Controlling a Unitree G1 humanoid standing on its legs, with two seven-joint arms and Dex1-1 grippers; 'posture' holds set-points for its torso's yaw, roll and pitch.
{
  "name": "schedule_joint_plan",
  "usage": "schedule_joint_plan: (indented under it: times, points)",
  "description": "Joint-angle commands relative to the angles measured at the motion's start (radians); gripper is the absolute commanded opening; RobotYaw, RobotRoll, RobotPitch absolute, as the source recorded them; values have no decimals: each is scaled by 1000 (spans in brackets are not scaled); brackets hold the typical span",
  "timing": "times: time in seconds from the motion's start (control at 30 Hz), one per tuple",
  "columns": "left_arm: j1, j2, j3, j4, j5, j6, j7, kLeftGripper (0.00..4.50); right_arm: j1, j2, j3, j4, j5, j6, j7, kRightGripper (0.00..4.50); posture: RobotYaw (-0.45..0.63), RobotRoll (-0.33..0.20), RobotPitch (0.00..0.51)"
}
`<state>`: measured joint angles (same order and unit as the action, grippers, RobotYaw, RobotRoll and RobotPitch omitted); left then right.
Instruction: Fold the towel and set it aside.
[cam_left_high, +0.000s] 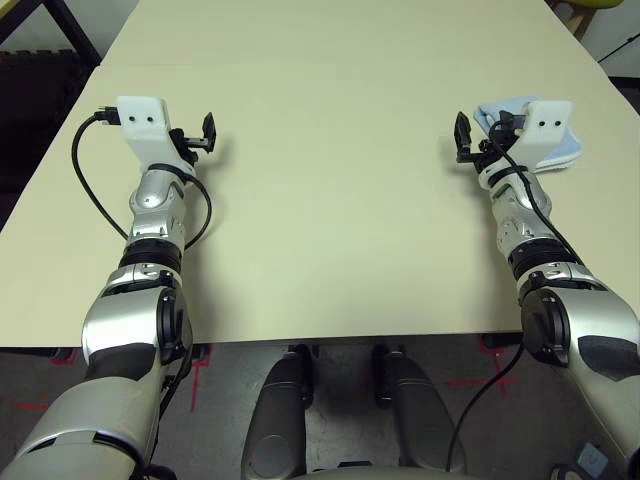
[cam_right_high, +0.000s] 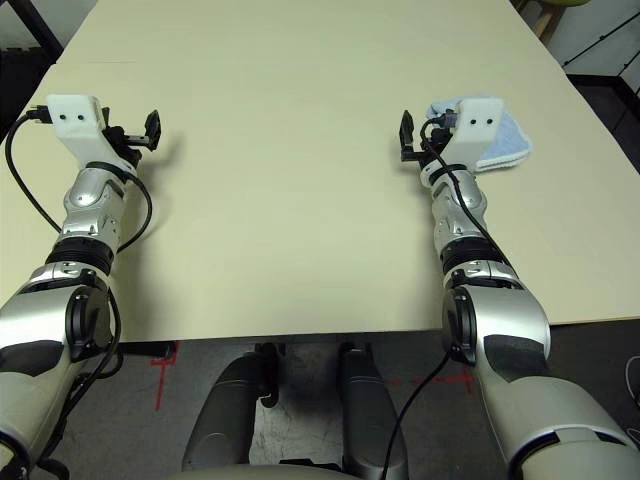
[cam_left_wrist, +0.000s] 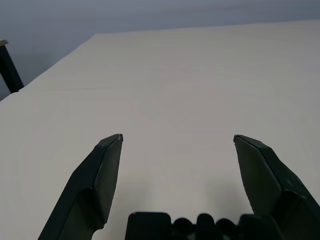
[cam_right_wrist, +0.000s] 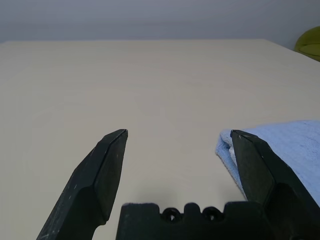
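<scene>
The towel (cam_right_high: 500, 140), a light-blue folded cloth, lies on the table at the far right, partly hidden behind my right wrist. My right gripper (cam_right_high: 407, 136) hovers just left of it, open, with nothing between its fingers; in the right wrist view the towel (cam_right_wrist: 295, 145) sits just outside one finger (cam_right_wrist: 255, 165). My left gripper (cam_left_high: 209, 134) stands open over bare table at the left, nothing in it.
The pale table (cam_left_high: 330, 200) stretches wide between both arms. Its right edge runs close past the towel, and its near edge lies under my forearms. A dark floor and black frame (cam_left_high: 40, 60) show beyond the left edge.
</scene>
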<state>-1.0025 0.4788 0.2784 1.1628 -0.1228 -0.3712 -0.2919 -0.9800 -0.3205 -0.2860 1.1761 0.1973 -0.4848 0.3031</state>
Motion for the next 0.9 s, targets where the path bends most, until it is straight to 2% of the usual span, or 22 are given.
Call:
schedule_joint_plan:
  times: [0.03, 0.27, 0.53, 0.77, 0.9]
  points:
    - [-1, -5, 17, 21, -26, -1, -40, 4500, 19, -10, -34, 21, 26, -15, 15, 4470, -10, 0, 196]
    - [28, -34, 4, 14, -10, -10, -49, 4500, 32, -35, -53, 22, 30, 5, 43, 4470, -29, 0, 212]
    - [53, -10, 9, 3, 4, -28, 13, 4500, 2, -36, -39, 34, 15, 40, 69, 4470, -9, 0, 200]
    - [63, 2, 15, -1, -6, -20, -17, 4500, 1, -51, -38, 32, 2, 47, 72, 4470, -40, 0, 205]
    - [84, 17, 28, -5, -19, -16, -28, 4500, 15, -49, -37, 23, -2, 41, 71, 4470, -37, 0, 191]
